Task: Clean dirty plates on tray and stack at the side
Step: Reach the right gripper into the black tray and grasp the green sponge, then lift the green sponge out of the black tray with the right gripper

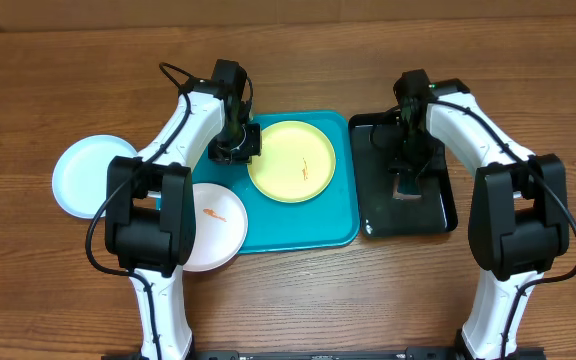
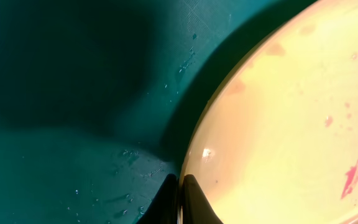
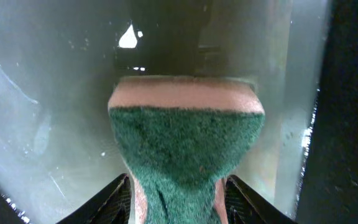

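The left hand (image 2: 179, 186) is pressed together at the near rim of the yellow-green plate (image 1: 293, 160), and from the wrist view it seems to pinch that thin rim, though the contact sits at the very edge of the picture. The plate lies in the turquoise tray (image 1: 298, 232), with an orange-red smear (image 2: 356, 171) on its face. The right hand (image 3: 178, 186) is over the black tray (image 1: 428, 215), squeezing a green-and-pink sponge (image 3: 185, 137) so that it narrows between the fingers. The white plate (image 1: 218, 235), also smeared, lies across the tray's left edge under the left arm; the pale blue plate (image 1: 83, 175) sits on the bench (image 1: 48, 80), off to the left. The hold on the rim looks like the weak spot – a shallow plate pinched at one point could pivot or slip free once the sponge pushes on it, more so as droplets show on the tray floor. The sponge, gripped at its end, may fold rather than scrub. Both arms will meet over one plate – they could bump.
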`<state>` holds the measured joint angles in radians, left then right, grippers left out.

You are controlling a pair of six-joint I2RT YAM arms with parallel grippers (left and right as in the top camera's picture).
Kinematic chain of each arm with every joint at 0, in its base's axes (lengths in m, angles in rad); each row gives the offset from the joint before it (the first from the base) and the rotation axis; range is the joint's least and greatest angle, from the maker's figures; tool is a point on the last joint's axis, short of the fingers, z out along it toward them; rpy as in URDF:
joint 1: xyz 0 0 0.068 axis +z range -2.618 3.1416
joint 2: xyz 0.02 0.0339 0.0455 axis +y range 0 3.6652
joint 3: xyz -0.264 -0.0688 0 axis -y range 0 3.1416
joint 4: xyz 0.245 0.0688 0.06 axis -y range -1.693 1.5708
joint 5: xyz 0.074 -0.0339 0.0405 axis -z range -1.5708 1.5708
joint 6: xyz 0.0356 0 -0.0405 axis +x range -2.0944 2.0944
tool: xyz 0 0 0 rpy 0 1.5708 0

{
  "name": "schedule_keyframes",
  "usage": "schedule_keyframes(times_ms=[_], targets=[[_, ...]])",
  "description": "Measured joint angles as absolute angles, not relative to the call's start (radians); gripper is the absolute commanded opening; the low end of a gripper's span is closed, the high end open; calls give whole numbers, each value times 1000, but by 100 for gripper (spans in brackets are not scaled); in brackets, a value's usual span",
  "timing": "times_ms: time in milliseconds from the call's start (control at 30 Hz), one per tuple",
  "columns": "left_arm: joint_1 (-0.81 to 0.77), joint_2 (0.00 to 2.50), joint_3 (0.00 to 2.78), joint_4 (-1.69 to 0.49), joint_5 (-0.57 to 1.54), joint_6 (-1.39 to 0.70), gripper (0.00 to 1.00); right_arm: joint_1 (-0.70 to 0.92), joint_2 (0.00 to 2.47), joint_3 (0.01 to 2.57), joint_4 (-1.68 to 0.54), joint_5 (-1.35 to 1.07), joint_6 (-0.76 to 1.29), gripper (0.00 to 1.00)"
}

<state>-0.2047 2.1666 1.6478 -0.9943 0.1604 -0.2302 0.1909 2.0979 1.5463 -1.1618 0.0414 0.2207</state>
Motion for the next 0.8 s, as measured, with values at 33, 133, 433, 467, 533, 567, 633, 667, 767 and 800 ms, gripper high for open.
schedule_keyframes(times_ms=[33, 133, 433, 467, 533, 567, 633, 667, 767, 800], targets=[[-205, 2167, 1648, -994, 160, -230, 4, 191, 2098, 1542, -1161, 41, 224, 49], [-205, 2167, 1648, -994, 160, -230, 4, 191, 2098, 1538, -1160, 40, 231, 48], [-205, 2167, 1647, -971, 160, -230, 6, 190, 2098, 1537, -1152, 40, 239, 14], [-205, 2167, 1647, -968, 160, -230, 7, 191, 2098, 1537, -1152, 41, 239, 14], [-205, 2167, 1647, -966, 157, -230, 8, 190, 2098, 1537, -1151, 41, 239, 14], [-205, 2167, 1647, -965, 157, -230, 9, 191, 2098, 1537, -1152, 40, 239, 12], [-205, 2167, 1647, -965, 156, -230, 10, 191, 2098, 1537, -1152, 41, 238, 4], [-205, 2167, 1647, -965, 156, -230, 10, 191, 2098, 1537, -1151, 40, 237, 4], [-205, 2167, 1647, -965, 154, -230, 12, 191, 2098, 1537, -1148, 40, 239, 4], [-205, 2167, 1647, -965, 153, -230, 12, 190, 2098, 1537, -1148, 40, 239, 4]])
